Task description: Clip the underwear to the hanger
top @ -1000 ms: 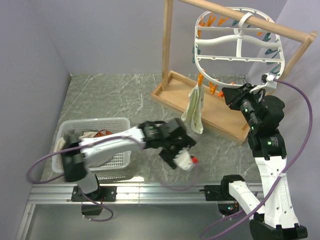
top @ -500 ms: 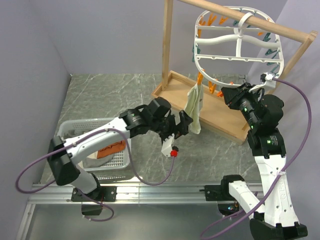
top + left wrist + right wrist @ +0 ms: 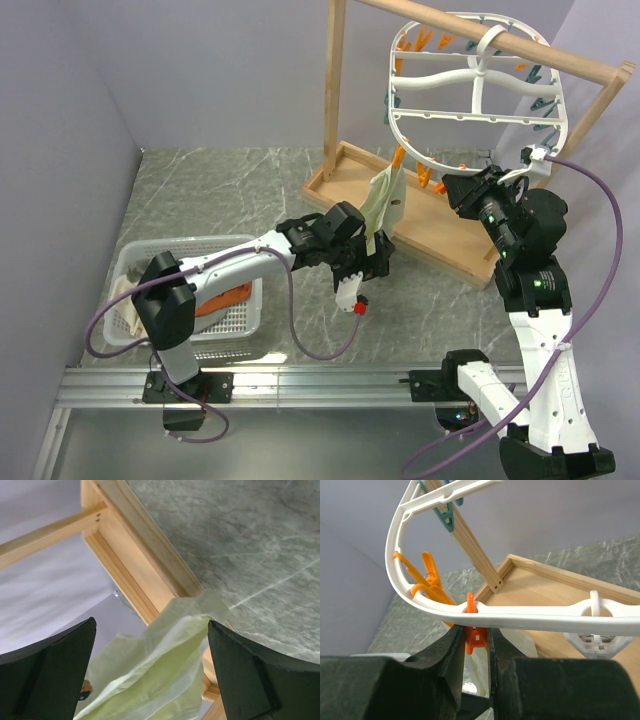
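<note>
from above, the underwear (image 3: pixel 385 203) hangs off the lower rim of the hanger (image 3: pixel 450 113). its long axis runs up and down, clipped end at twelve o'clock, free end at six. the left gripper (image 3: pixel 372 252) sits just under that free end, fingers spread wide. the right gripper (image 3: pixel 452 188) is at three o'clock of the cloth, against the rim. the basket (image 3: pixel 135 260), off at eight o'clock, holds an orange-rust cloth (image 3: pixel 222 300) and a pale cloth (image 3: pixel 128 308).

left wrist: cream fabric lies between the two dark fingers (image 3: pixel 50 675), with the wooden stand (image 3: pixel 135 565) behind.

right wrist: the jaws pinch an orange clothespin (image 3: pixel 475 636) on the white rim, fabric just below.
</note>
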Motion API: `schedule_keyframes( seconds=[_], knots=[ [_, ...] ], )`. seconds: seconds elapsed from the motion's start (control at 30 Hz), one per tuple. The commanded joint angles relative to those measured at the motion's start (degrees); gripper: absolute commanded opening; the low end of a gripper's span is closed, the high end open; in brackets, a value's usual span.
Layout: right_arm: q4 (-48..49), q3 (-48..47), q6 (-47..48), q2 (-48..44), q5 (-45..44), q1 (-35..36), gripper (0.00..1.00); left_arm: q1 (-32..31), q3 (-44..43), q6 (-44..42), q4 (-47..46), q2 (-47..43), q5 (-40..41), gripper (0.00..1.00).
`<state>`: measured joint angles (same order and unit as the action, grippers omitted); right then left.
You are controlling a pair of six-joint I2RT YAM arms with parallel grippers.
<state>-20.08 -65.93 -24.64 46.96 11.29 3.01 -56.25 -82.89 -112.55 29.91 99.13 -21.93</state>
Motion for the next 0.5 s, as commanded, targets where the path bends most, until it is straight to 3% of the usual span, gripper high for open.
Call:
schedule_keyframes(
  seconds=[0.0,0.17,0.47],
  knots=[
    [2.67,-0.08,-0.49,-0.46,0.49,-0.11,0.0,0.53,-2.88,-11.1,0.84,0.71,1.72,0.99],
    [2.67,0.1,-0.49,-0.55,0.66,-0.19,0.0,0.96,-4.29,-13.66,3.31,2.03,4.35,0.99],
    [2.59,0.37,-0.32,-0.55,0.49,-0.19,0.0,2.81,-7.54,-16.82,-3.01,7.47,5.59,0.99]
  ],
)
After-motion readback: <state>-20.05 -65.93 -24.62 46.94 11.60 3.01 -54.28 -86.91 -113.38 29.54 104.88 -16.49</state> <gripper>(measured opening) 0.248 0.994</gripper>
